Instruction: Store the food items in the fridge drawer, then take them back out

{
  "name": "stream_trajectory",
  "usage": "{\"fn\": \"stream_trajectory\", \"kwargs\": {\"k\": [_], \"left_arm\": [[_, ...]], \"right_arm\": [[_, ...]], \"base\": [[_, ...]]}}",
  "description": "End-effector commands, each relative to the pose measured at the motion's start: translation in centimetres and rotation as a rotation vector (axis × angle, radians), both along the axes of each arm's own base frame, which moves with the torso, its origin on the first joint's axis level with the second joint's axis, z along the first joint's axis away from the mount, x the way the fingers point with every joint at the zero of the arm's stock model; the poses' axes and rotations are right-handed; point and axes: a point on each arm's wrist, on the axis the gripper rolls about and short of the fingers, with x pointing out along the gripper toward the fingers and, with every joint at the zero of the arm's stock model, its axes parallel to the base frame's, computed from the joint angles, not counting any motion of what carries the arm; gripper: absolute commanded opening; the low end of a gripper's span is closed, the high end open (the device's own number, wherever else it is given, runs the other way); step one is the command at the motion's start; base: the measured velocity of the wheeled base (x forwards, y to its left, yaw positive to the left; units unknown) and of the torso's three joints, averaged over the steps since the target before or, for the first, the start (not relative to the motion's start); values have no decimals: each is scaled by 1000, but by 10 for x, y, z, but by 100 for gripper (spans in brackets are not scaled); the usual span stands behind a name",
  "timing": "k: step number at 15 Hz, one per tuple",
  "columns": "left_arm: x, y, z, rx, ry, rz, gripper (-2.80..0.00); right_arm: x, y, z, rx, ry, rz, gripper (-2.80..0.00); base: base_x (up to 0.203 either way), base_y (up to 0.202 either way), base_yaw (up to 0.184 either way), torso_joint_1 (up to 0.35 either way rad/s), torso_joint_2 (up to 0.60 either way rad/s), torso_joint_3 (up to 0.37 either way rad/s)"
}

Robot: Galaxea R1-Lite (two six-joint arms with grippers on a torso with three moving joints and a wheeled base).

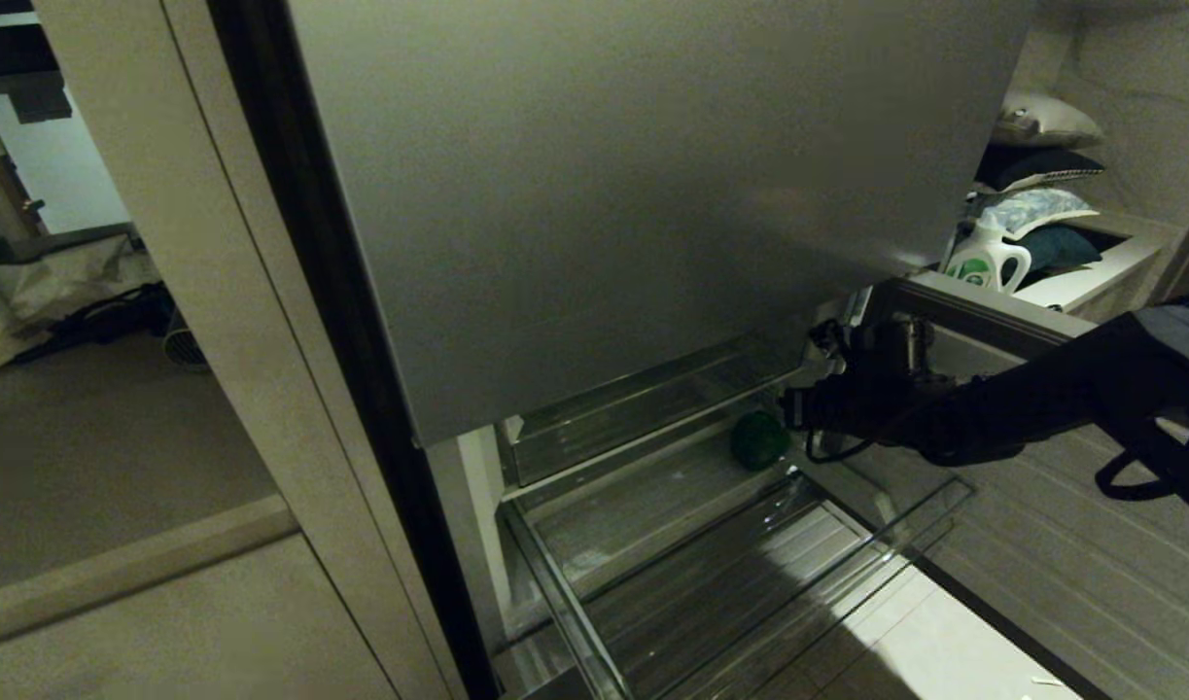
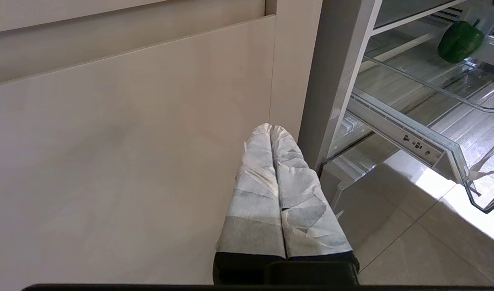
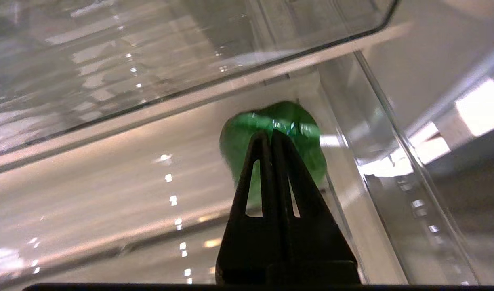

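Just beyond the closed right fingers (image 3: 271,139): green pepper (image 3: 289,121)

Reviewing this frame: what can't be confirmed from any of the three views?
- Potato-like item: in no view.
- Whether the shut right gripper touches the green pepper: its fingers cover the spot in the right wrist view; the head view is too dark.
- Fridge drawer front: cut off by the head view's lower edge.

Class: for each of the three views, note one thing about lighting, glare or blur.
Head view: dim, green pepper in shadow beside the right gripper. Left wrist view: bright, sunlit patch on the floor. Right wrist view: blurred pepper, glare spots on the clear drawer.
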Motion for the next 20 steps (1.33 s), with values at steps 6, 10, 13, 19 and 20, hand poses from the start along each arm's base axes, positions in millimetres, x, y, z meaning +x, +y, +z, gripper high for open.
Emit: {"fn": "stream_trajectory", "kwargs": {"k": [6,10,13,19,20], "left_arm": [[0,0,0,0,1,0,-280],[0,0,0,0,1,-1,-280],[0,0,0,1,1,0,-280],[0,0,0,1,1,1,-280],[0,0,0,1,1,1,-280]], "right_arm": [[20,-1,-35,10,-24,8,-280],[24,0,-43,12,-14,27,-280],[25,0,-46,5,5,23,-280],[0,-6,-17,1,47,14,-280],[-9,-8,-6,1,44,13,-280]], "base": [[0,0,0,0,0,0],[0,0,0,0,0,0],[0,0,0,0,0,0],[0,0,0,0,0,0],[0,0,0,0,0,0]]}}
